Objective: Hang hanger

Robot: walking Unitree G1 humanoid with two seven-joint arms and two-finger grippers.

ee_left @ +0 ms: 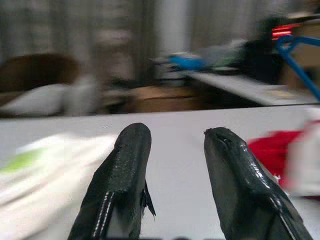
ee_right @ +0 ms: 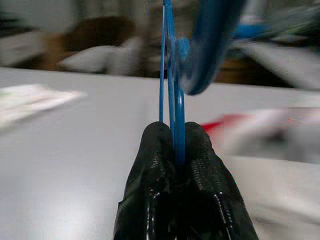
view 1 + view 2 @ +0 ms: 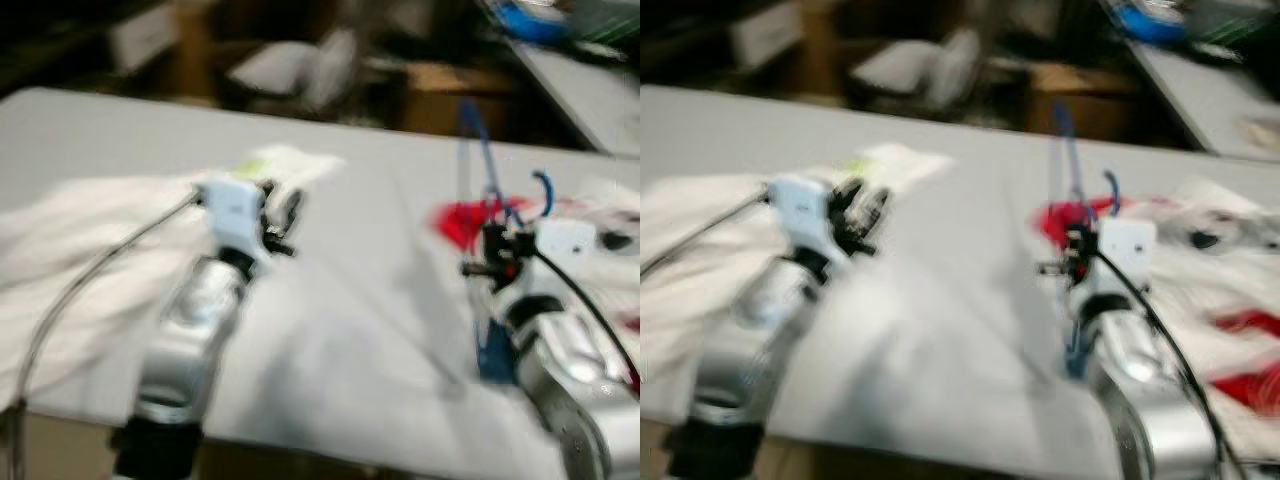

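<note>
Your right hand (image 2: 175, 145) pinches the thin blue wire hanger (image 3: 487, 190).
It stands upright above the grey worktop (image 3: 360, 300); your left hand (image 1: 172, 145) is spread.

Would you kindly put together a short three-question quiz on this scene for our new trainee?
1. True or false: the right claw is shut on the blue hanger.
2. Multiple choice: the left claw is A) gripping white cloth, B) open and holding nothing, C) shut on a red garment.
3. Fill in: near the right arm, on the white table, lies a ____-coloured garment.

Key
1. True: both black fingers pinch the hanger's thin blue wire.
2. B: its fingers stand apart above the table with nothing between them.
3. Red.
</note>
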